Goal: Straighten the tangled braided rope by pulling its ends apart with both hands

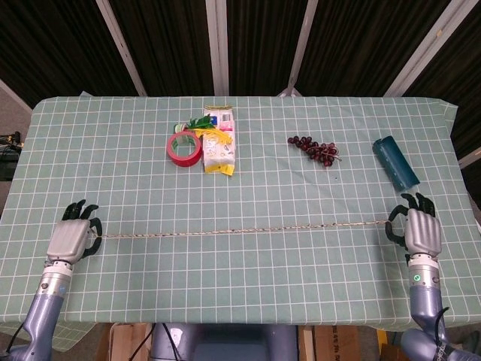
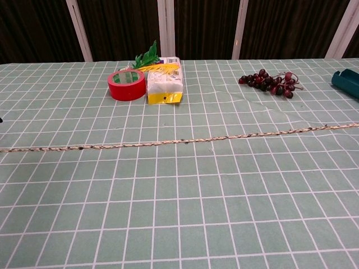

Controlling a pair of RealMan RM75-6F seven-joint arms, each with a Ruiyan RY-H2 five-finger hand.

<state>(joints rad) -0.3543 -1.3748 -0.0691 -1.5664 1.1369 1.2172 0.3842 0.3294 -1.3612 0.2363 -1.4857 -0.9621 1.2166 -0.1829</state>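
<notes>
The braided rope (image 1: 240, 230) runs in a nearly straight, taut line across the green checked table, also seen as a rope (image 2: 179, 141) spanning the whole chest view. My left hand (image 1: 70, 238) grips its left end near the table's front left. My right hand (image 1: 421, 229) grips its right end near the front right edge. Both hands lie outside the chest view.
A red tape roll (image 1: 183, 147), a white-and-yellow packet (image 1: 218, 141) with green leaves, a bunch of dark grapes (image 1: 314, 149) and a teal cylinder (image 1: 395, 161) lie behind the rope. The table's edges are close to both hands.
</notes>
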